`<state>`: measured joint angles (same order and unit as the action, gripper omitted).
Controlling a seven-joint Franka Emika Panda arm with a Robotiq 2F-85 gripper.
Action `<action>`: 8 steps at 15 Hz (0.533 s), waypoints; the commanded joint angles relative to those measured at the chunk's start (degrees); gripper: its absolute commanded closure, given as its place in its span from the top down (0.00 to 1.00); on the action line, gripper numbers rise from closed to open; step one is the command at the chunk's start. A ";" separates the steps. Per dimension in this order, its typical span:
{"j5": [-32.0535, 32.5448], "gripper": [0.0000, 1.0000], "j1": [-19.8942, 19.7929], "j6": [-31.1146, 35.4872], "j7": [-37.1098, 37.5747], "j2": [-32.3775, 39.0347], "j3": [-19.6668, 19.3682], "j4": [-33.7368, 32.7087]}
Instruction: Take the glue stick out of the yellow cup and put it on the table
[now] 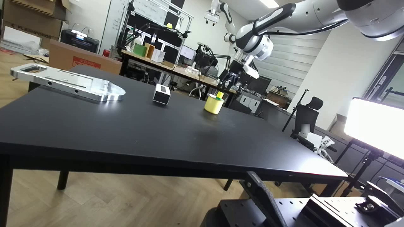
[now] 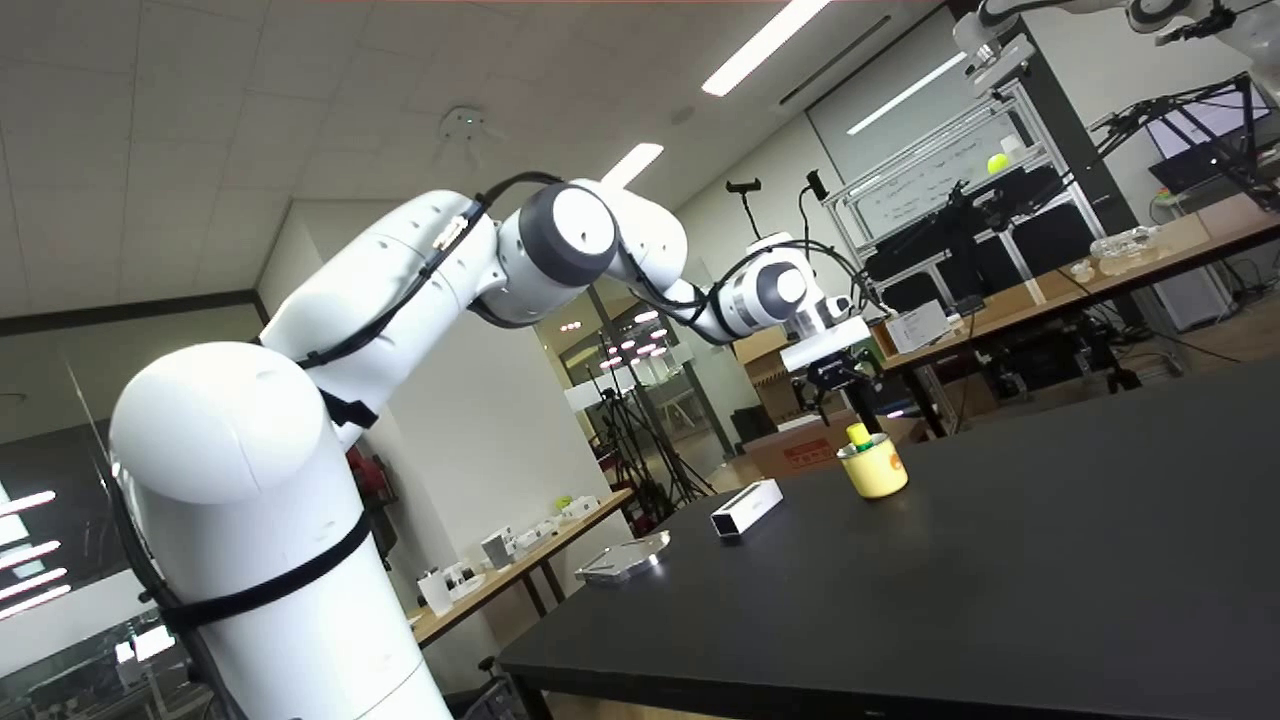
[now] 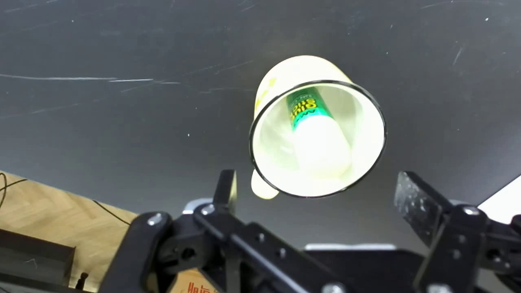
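The yellow cup stands upright on the black table in both exterior views. The glue stick leans inside it, with its yellow cap above the rim and a green band below. In the wrist view I look down into the cup; the glue stick shows its green label and an overexposed cap. My gripper is open and empty, its fingers wide apart. In both exterior views the gripper hangs above the cup, apart from it.
A white box with a dark end lies on the table near the cup. A shiny metal plate lies by the table's edge. A bright light panel stands beyond the table. A cardboard box stands on the floor behind.
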<state>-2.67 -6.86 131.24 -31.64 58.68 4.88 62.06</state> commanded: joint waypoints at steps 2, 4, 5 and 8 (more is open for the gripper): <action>1.36 1.00 0.11 -4.95 2.01 4.50 -0.07 -7.77; 1.52 1.00 0.24 -6.08 1.90 5.44 -0.08 -9.08; 1.62 1.00 0.35 -6.39 1.86 5.86 -0.10 -9.61; 1.89 1.00 0.80 -7.10 1.60 6.80 -0.05 -10.72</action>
<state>-2.03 -6.67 126.52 -31.60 63.01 4.85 55.98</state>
